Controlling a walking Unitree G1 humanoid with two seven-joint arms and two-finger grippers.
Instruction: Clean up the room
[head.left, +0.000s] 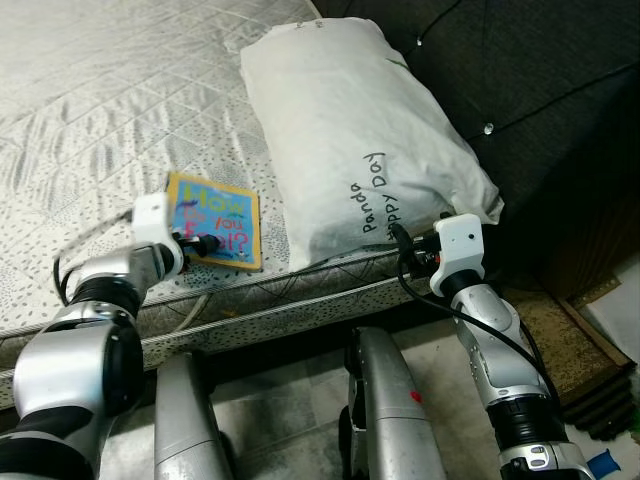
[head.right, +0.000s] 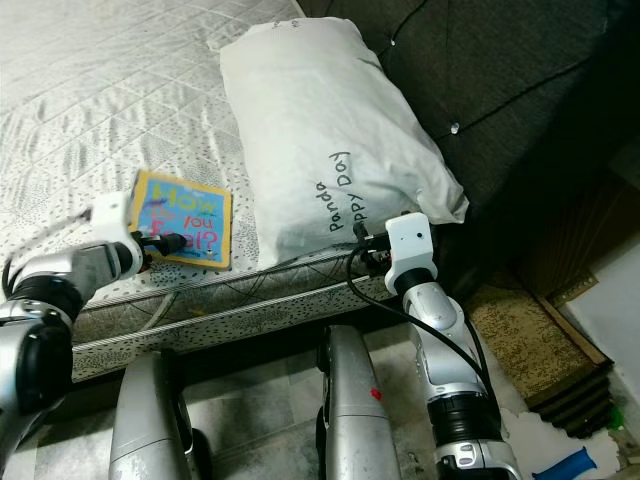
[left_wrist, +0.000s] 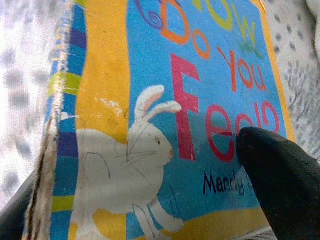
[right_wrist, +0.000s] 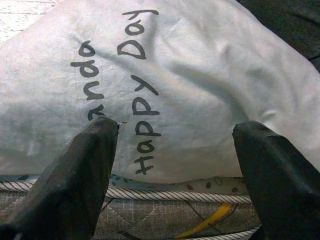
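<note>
Our left gripper (head.left: 200, 243) is closed on the book (head.left: 215, 220) — one black finger lies across the cover by the words "How Do You Feel?", and the left wrist view shows a second dark finger under the book's worn spine edge, so the cover is pinched between them. The book lies at the near edge of the mattress (head.left: 90, 110), just beside the pillow (head.left: 345, 130), its spine side tilted slightly up.

Our right gripper (right_wrist: 175, 165) stands wide open, holding nothing. In the right wrist view its two fingers (right_wrist: 80, 175) frame the near end of the pillow, printed "Panda Happy Day", with the corded mattress seam below; we cannot tell whether the tips touch the cloth. In the head views this gripper sits just beside the pillow's lower corner at the mattress edge.

The head views add what the wrists miss — the pillow leans against a dark tufted headboard (head.left: 520, 80), and a small blue object (head.right: 565, 466) lies on the floor to our right.
</note>
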